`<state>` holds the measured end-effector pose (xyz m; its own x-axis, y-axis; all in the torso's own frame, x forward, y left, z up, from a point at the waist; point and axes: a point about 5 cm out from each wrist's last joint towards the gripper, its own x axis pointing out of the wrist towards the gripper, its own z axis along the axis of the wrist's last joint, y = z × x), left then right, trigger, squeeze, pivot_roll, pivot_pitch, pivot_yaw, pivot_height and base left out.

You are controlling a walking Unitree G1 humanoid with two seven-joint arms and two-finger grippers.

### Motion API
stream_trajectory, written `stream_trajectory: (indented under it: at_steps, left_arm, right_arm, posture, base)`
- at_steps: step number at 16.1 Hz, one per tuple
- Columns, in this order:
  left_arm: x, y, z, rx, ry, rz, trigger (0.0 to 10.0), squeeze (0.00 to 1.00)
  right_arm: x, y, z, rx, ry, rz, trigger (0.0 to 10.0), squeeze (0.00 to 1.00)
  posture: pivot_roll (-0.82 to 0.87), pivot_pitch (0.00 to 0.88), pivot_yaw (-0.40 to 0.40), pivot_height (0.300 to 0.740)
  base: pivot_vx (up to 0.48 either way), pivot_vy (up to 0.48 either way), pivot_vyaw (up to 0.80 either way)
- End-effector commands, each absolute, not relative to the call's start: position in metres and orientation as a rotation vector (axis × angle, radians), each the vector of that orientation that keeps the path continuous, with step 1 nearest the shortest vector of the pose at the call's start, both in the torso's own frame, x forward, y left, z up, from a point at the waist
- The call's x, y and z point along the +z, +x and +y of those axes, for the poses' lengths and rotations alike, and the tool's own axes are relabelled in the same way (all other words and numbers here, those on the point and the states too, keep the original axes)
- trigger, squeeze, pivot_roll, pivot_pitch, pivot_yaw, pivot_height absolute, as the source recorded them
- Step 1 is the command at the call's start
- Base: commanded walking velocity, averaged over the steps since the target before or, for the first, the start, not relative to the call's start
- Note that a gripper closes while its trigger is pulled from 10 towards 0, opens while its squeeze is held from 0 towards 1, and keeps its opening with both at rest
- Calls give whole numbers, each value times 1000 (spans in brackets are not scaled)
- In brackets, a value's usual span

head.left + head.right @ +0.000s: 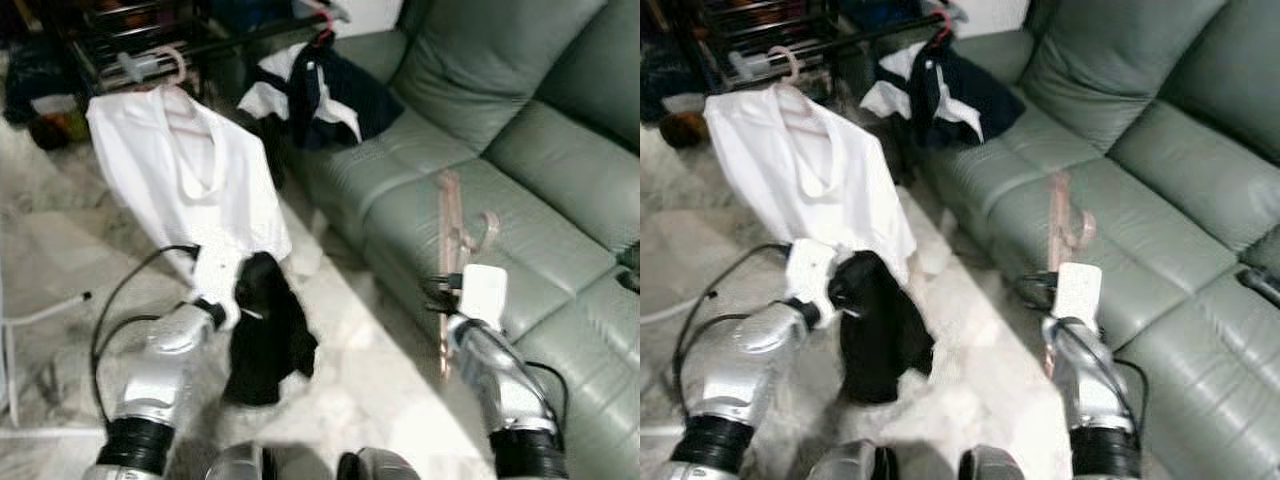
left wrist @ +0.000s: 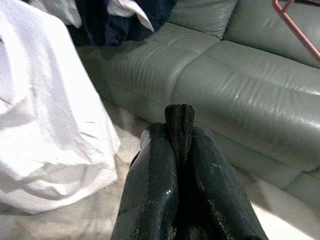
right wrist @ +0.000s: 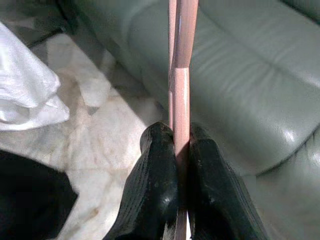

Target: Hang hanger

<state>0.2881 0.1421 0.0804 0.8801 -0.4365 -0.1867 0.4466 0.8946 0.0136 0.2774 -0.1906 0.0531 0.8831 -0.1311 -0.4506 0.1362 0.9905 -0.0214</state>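
From the head views, the right gripper [image 1: 448, 290] is up in front of the green sofa [image 1: 520, 170]. It holds a pink hanger [image 1: 450, 235] that stands almost straight up, just in front of the sofa's seat. The hanger's hook [image 1: 487, 228] curls near the top, over the seat. The left gripper [image 1: 255, 285] is out over the pale floor [image 1: 350, 370], to the left of the sofa. A black cloth [image 1: 268, 335] hangs down from it. Behind the black cloth, a white shirt [image 1: 190, 170] hangs on another pink hanger [image 1: 175, 65] from a dark rack [image 1: 140, 40]. A dark blue and white top [image 1: 320, 95] hangs against the sofa's left end.

In the left wrist view, the left jaws are pressed together on a bit of the black cloth, which pokes up between the fingers [image 2: 155, 185]. The sofa lies ahead, and the white shirt is beside it.

In the right wrist view, the right jaws are closed tight on the pink hanger's thin bar, with one finger on each side. The bar runs straight out past the fingers [image 3: 152, 185], in front of the sofa seat and above the floor.
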Motion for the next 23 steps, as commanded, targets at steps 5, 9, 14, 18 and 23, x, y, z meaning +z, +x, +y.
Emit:
stream_trajectory:
  at_steps: [5, 9, 14, 18, 23]
  left_arm:
    - [103, 306, 119, -523, 78, 69, 10000, 0]
    - [102, 306, 121, -540, 68, 61, 10000, 0]
    - [101, 306, 122, -554, 64, 62, 10000, 0]
    - [99, 304, 122, -562, 59, 70, 10000, 0]
    - [98, 304, 124, -558, 67, 76, 10000, 0]
  right_arm:
    - [60, 284, -188, -109, -14, 448, 10000, 0]
    - [58, 277, -188, -113, 39, 430, 10000, 0]
    - [61, 282, -198, -134, 36, 418, 10000, 0]
    - [64, 285, -202, -159, 35, 402, 10000, 0]
    - [62, 282, -199, -144, 37, 413, 10000, 0]
  posture:
    - [-46, 77, -17, 740]
    - [-43, 81, -10, 740]
    - [-42, 95, -12, 740]
    - [-43, 100, -10, 740]
    - [-44, 96, -13, 740]
  base:
    - [0, 0, 0]
    - [129, 0, 0]
    - [311, 0, 0]
    - [341, 0, 0]
    - [334, 0, 0]
